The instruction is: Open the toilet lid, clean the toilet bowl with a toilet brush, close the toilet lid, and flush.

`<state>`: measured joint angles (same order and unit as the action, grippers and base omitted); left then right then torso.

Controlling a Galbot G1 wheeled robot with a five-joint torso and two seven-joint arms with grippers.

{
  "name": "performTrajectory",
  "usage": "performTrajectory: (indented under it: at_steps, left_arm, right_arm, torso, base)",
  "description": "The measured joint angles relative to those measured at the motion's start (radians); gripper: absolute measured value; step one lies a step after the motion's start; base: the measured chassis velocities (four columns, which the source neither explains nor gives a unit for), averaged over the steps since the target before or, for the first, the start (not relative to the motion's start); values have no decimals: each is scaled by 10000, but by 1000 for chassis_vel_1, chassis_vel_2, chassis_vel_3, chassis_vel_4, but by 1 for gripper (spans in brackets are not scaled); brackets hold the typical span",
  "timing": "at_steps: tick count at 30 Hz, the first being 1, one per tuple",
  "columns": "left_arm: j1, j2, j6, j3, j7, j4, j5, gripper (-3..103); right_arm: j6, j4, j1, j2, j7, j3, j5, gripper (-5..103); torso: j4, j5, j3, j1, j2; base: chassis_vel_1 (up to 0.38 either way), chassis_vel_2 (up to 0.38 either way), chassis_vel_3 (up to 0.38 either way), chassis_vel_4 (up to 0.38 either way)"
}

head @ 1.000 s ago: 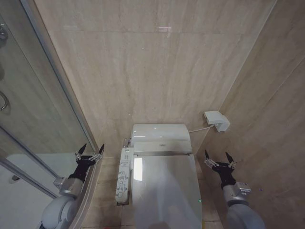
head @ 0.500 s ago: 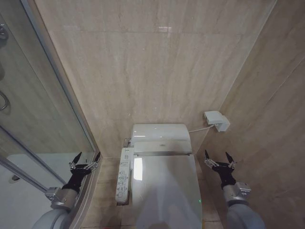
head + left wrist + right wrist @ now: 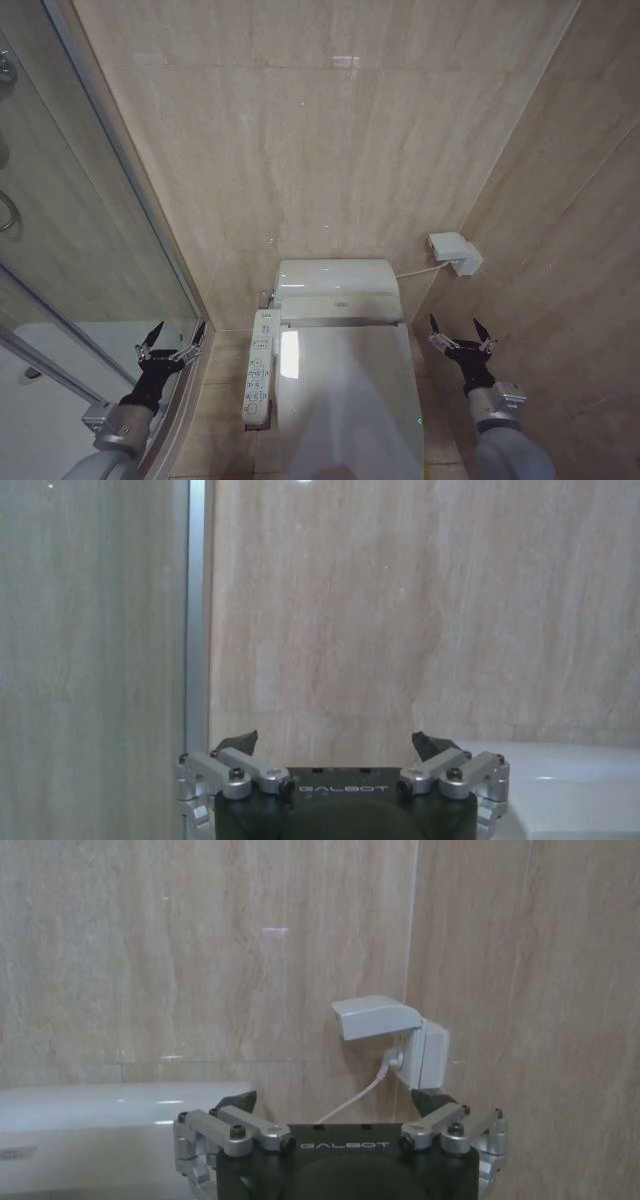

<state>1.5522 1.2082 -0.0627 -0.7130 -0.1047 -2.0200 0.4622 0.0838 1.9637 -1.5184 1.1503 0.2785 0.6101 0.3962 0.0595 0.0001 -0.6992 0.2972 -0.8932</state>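
- The toilet lid (image 3: 350, 400) lies shut, flat over the toilet bowl (image 3: 290, 440), straight ahead of me and low in my head view, with the white tank unit (image 3: 337, 285) behind it against the tiled wall.
- A narrow white button panel (image 3: 260, 368) runs along the bowl's left side; its markings are too small for me to read.
- My head view takes in most of the toilet and both of my arms. My left wrist view gives me just a pale corner of the toilet (image 3: 570, 787) beside a metal door frame (image 3: 197, 615), and my right wrist view shows the tank's end (image 3: 110, 1117).
- My right wrist view shows a white wall socket (image 3: 395, 1039) with its cover flipped up and a white cord (image 3: 355, 1099) plugged in; in my head view it is small, at the wall corner.
- "GALBOT" is printed on each wrist body.
- My left end effector (image 3: 170, 340) is raised left of the toilet, next to the glass shower door (image 3: 70, 230), fingers spread and holding nothing.
- My right end effector (image 3: 458, 332) is raised right of the lid, near the side wall, fingers spread apart too, empty.
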Motion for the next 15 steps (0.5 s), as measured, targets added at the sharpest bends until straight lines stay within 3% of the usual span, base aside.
performTrajectory:
  at_steps: [15]
  left_arm:
    - [-17,-13,-32,-127,-19,-36,-57,100]
  right_arm:
    - [0,0,0,0,0,0,0,100]
  torso:
    - [0,-1,0,0,0]
  base:
    - [0,0,0,0]
